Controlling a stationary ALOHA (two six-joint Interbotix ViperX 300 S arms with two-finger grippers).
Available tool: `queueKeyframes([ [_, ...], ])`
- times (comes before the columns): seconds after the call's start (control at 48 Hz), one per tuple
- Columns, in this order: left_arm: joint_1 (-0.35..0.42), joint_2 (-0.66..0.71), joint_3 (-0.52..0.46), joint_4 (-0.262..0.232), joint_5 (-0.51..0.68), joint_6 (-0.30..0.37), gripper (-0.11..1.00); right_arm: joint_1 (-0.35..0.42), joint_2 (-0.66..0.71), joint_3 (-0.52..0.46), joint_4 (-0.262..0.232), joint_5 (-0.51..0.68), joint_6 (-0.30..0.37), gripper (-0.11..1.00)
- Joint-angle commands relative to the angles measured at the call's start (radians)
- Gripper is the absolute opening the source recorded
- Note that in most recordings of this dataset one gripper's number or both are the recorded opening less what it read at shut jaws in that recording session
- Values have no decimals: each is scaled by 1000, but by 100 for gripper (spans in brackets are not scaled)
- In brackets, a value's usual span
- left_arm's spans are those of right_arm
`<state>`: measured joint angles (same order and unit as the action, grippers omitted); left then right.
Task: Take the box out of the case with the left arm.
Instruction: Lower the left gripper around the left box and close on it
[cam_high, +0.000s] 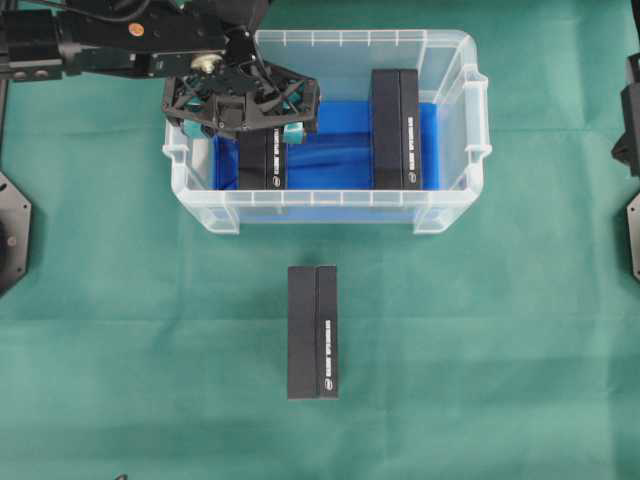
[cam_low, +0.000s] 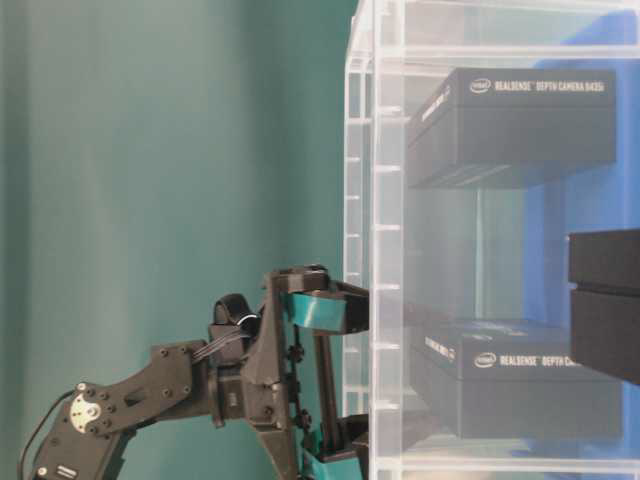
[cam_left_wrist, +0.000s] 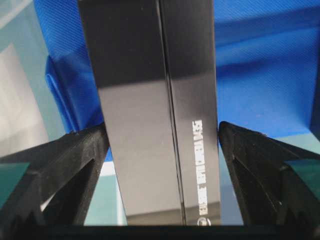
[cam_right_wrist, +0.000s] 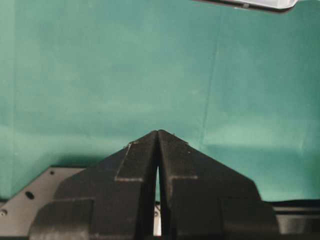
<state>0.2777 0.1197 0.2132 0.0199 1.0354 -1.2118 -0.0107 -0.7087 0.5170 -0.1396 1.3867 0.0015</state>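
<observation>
The clear case (cam_high: 330, 215) with a blue bottom stands at the back middle of the green cloth. At its left end a black box (cam_high: 262, 165) stands on edge. My left gripper (cam_high: 245, 130) reaches down into the case, open, with one finger on each side of that box. In the left wrist view the box (cam_left_wrist: 150, 100) fills the gap between the black fingers (cam_left_wrist: 75, 165), which sit very close to its sides. The table-level view shows the gripper (cam_low: 325, 380) at the case wall. My right gripper (cam_right_wrist: 158, 132) is shut on nothing over bare cloth.
A second black box (cam_high: 396, 130) stands at the case's right end. A third black box (cam_high: 313, 332) lies on the cloth in front of the case. The right arm (cam_high: 630, 150) is parked at the right edge.
</observation>
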Motion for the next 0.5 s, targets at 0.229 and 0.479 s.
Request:
queueKeyframes([
  [0.229, 9, -3, 34, 8, -55, 0, 97, 0, 0, -8, -2, -6, 0, 0],
  [0.479, 8, -3, 58, 6, -71, 0, 97, 0, 0, -6, -2, -5, 0, 0],
])
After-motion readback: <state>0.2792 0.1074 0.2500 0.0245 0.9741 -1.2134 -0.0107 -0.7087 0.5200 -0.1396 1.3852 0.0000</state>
